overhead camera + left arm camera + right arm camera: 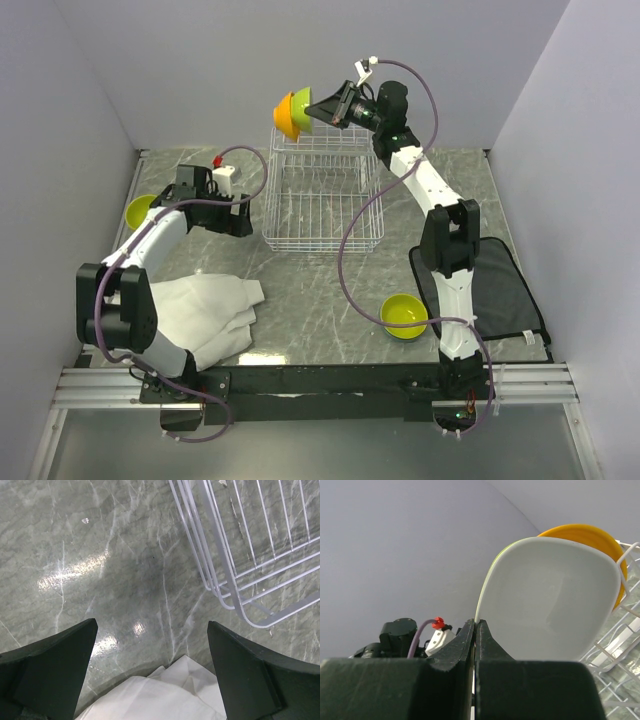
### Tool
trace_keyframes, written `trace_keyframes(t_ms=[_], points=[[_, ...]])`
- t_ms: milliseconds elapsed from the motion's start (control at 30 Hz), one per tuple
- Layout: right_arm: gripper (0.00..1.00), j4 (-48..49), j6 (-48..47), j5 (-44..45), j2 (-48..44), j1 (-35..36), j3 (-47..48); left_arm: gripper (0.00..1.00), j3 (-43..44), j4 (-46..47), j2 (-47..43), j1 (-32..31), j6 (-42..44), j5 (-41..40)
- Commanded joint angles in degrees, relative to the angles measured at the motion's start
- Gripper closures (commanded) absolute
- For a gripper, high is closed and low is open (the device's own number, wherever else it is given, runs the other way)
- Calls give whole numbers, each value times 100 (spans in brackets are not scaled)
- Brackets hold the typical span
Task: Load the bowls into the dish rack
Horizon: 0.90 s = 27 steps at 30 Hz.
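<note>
Orange bowl [585,532]: mostly hidden behind white-lined bowl [550,595]. Lime bowl [137,208]: partly covered by left arm [165,232]. Dish rack [250,555]: cut off at left wrist view's edges

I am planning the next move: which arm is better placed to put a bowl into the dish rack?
Right. The right gripper is shut on the white-lined bowl, beside the orange bowl at the dish rack; the left gripper is open and empty.

The left arm [150,240] is kept low and bent at the elbow, with the wrist pointed downward. The left gripper [152,625] is held with its jaws spread wide. The right arm [430,190] is stretched far forward and raised. The right gripper [475,630] is pinched tight on the rim of a lime-edged bowl [550,600].
</note>
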Motion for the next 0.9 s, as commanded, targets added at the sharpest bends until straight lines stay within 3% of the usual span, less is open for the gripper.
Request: trace_keyframes(t_ms=[0, 567, 700, 867], points=[[100, 539, 268, -70, -183, -62, 84, 1, 301, 9, 52, -24, 128, -12], [100, 1031, 874, 45, 248, -141, -56, 1, 477, -18, 342, -217, 322, -320], [96, 1128, 962, 18, 371, -176, -13, 1, 565, -70, 369, -244, 374, -347], [100, 1391, 1147, -52, 520, -203, 67, 1, 583, 26, 571, -244, 392, -408]])
